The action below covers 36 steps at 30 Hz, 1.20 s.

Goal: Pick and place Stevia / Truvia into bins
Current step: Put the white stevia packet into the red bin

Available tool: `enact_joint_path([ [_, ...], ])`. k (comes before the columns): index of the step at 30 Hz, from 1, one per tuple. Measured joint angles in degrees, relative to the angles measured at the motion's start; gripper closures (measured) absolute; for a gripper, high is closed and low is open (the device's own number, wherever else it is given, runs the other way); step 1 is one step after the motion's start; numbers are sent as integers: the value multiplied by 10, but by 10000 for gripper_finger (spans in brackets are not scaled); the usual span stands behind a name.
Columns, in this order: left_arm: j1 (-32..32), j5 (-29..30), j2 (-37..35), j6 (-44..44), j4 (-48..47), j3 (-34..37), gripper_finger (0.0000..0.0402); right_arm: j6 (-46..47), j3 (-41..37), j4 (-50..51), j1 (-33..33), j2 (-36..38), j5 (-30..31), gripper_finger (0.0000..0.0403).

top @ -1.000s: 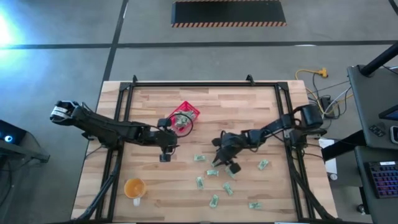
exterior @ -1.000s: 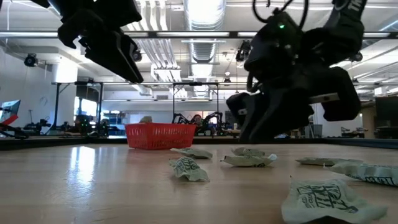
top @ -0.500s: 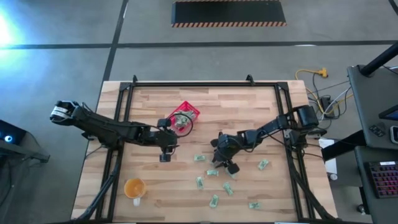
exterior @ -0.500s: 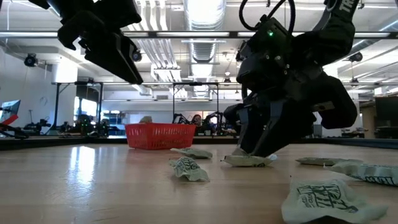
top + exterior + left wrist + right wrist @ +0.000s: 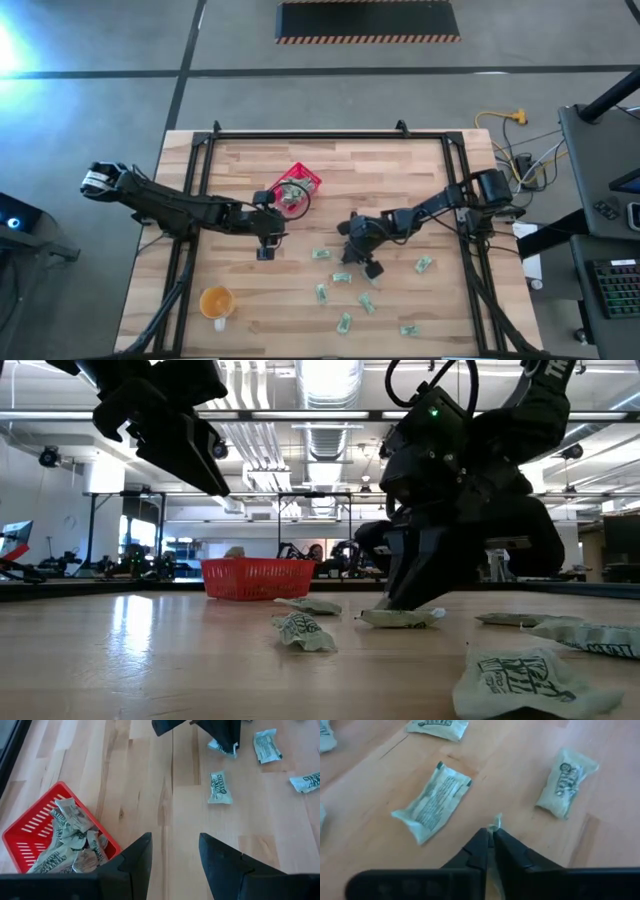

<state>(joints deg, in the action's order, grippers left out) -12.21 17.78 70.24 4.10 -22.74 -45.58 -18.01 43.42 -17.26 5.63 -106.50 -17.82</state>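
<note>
Pinching a Stevia packet (image 5: 494, 823) at desk centre, our right gripper (image 5: 350, 247) has its jaws closed on one corner; we should lift straight up, then carry it toward ten o'clock to the red basket (image 5: 297, 188), where our left gripper (image 5: 266, 236) waits open.

Bright even overhead light, glare at high view's left edge, ceiling strip lights, soft shadows

Pale green-and-white packets (image 5: 321, 292), red basket (image 5: 304, 178), orange cup (image 5: 216, 301), light striped wooden table (image 5: 400, 190).
</note>
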Motion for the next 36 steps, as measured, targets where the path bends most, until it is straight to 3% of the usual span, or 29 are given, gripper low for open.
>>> enact_joint_path([
  [9,0,0,0,0,1,0,255,-52,39,0,-1,7,15,394],
  [15,0,0,0,0,2,0,256,-110,94,-1,-12,15,144,394],
  [18,0,0,0,0,2,0,256,-116,123,-1,-38,15,170,394],
  [25,0,0,0,0,-3,3,256,-79,169,-1,-127,14,163,394],
  [32,0,0,0,0,-3,3,256,-11,194,-15,-209,14,53,394],
  [36,0,0,0,0,-2,3,256,24,202,-17,-231,14,39,394],
])
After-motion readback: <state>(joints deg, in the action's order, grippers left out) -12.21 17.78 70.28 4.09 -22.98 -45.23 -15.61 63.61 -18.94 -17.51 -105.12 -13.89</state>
